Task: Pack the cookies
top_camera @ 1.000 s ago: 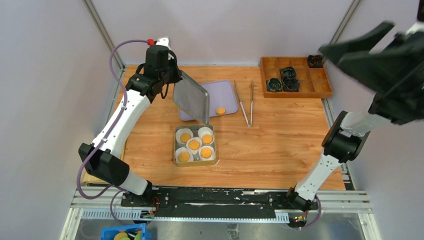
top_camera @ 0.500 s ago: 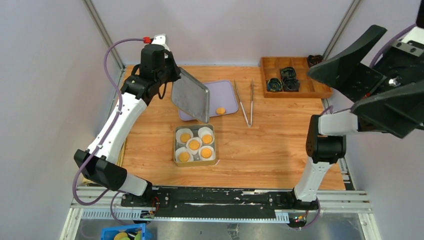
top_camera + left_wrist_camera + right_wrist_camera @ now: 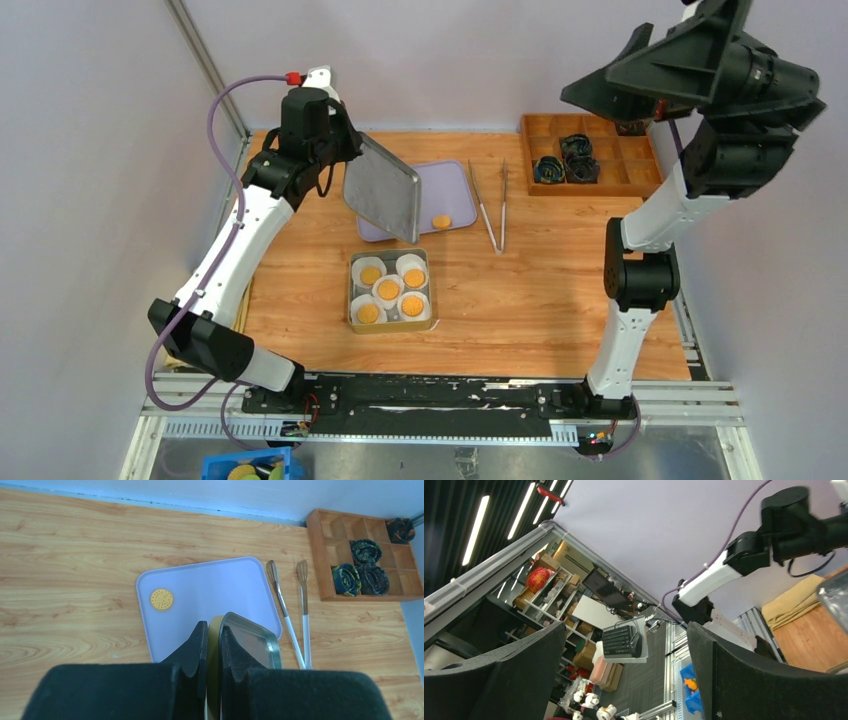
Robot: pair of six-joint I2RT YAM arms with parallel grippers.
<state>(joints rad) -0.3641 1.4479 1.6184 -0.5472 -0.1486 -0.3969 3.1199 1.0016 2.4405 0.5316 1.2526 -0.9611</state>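
Several orange-tan cookies (image 3: 388,289) sit on white paper liners inside an open metal tin (image 3: 352,299) in the middle of the table. One more cookie (image 3: 441,221) lies on a lilac tray (image 3: 452,186) behind the tin; it also shows in the left wrist view (image 3: 162,599). My left gripper (image 3: 212,630) is shut on the rim of the tin lid (image 3: 383,202) and holds it tilted above the tray's left part. My right gripper (image 3: 640,75) is open and empty, raised high above the table's back right and pointing away from the table.
Metal tongs (image 3: 490,205) lie right of the lilac tray. A wooden compartment box (image 3: 640,176) with dark rolled items stands at the back right. A blue bin (image 3: 242,468) sits below the table's front edge.
My right arm has shifted sideways and slightly down, its gripper still high over the back right. My left arm rose slightly at first with the lid, then stayed still.
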